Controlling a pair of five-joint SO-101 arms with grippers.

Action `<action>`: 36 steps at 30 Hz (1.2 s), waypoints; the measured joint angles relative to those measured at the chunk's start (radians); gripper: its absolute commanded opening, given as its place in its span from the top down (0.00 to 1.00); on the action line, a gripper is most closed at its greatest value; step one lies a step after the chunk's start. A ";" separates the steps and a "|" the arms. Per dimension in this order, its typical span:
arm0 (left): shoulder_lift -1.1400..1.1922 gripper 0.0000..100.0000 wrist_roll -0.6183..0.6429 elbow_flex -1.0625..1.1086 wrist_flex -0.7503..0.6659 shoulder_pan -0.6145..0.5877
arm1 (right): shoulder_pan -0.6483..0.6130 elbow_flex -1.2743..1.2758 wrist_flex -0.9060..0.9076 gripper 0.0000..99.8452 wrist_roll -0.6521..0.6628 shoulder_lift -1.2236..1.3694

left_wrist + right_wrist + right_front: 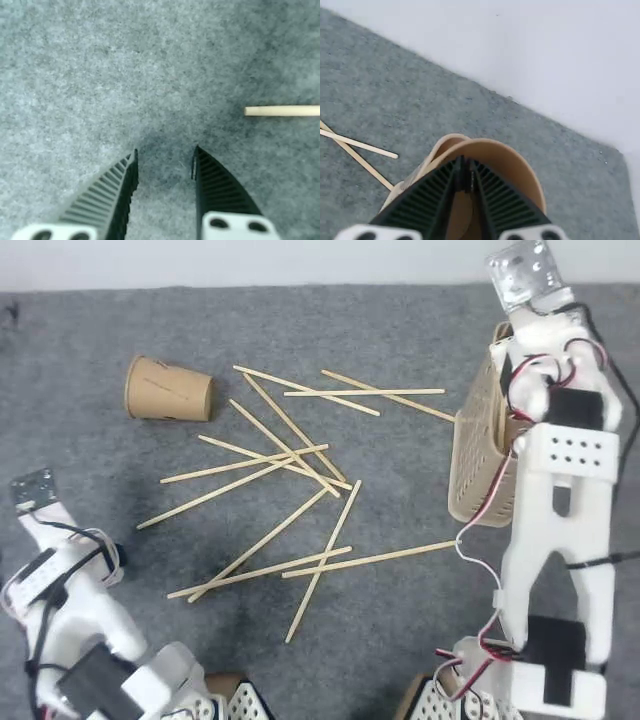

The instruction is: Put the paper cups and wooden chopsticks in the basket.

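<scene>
**Paper cup (515,170) in the basket (478,465)**

The right arm (560,490) stretches along the mat's right edge, its wrist over the basket. The right gripper (466,162) is pressed together inside that cup's mouth. The left gripper (165,152) rests part-open on the grey mat (100,75), near a chopstick end (282,111). A second cup (168,390) lies on its side at far left, long axis across the mat, mouth leftward. The chopsticks (290,455) lie crossed mid-mat, mostly slanted.
</scene>
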 measured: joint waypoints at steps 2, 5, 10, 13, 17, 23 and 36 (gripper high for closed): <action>0.000 0.83 0.002 0.000 0.000 0.000 | -0.005 0.000 0.000 0.99 0.000 0.028; 0.000 0.83 0.002 0.000 0.000 0.000 | -0.003 0.000 -0.002 0.99 -0.003 0.060; 0.000 0.83 0.002 0.000 0.000 0.000 | -0.003 -0.034 0.021 0.99 -0.005 0.048; 0.000 0.83 0.002 0.000 0.000 0.000 | -0.005 -0.087 0.061 0.99 -0.006 -0.009; 0.000 0.83 0.002 0.000 0.000 0.000 | -0.003 -0.126 0.097 0.99 -0.006 -0.083; 0.000 0.83 0.002 0.000 0.000 0.000 | -0.037 -0.129 0.252 0.99 -0.061 -0.219; -0.011 0.82 0.002 -0.029 0.003 0.118 | -0.514 -0.005 0.736 0.95 -0.404 -0.559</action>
